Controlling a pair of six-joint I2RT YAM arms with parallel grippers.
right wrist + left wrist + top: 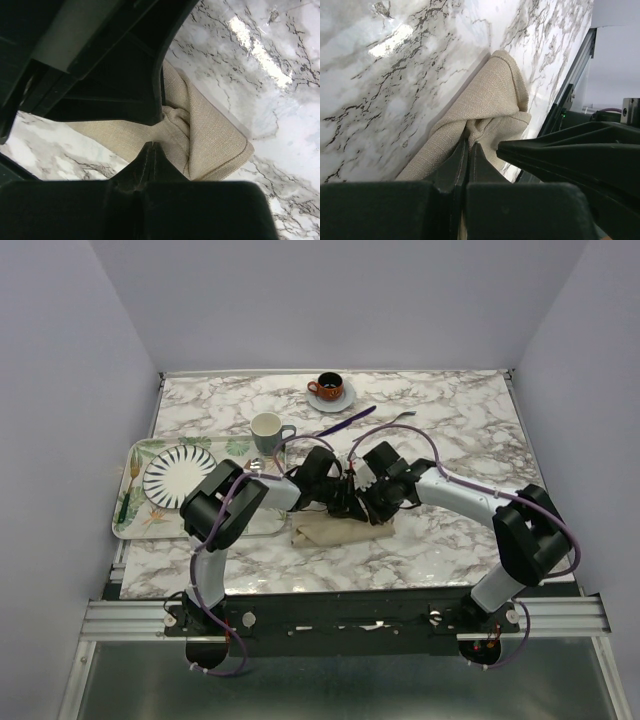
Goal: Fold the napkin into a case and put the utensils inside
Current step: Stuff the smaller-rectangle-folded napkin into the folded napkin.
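Note:
The beige napkin (330, 533) lies folded into a long narrow bundle near the table's front middle, with a bunched fold in its centre (490, 105) (215, 140). My left gripper (346, 508) (468, 145) is shut, and a pinch of the cloth runs up between its fingers. My right gripper (373, 510) (152, 144) is shut right beside it, its tips over the cloth with nothing visible between them. The dark purple knife (345, 422) and the silver fork (384, 428) lie on the marble behind both grippers, apart from the napkin.
A leaf-printed tray (133, 454) at the left carries a striped plate (178, 477). A white mug (267, 430) stands on the tray. An orange cup on a saucer (329, 389) sits at the back. The napkin lies close to the table's front edge.

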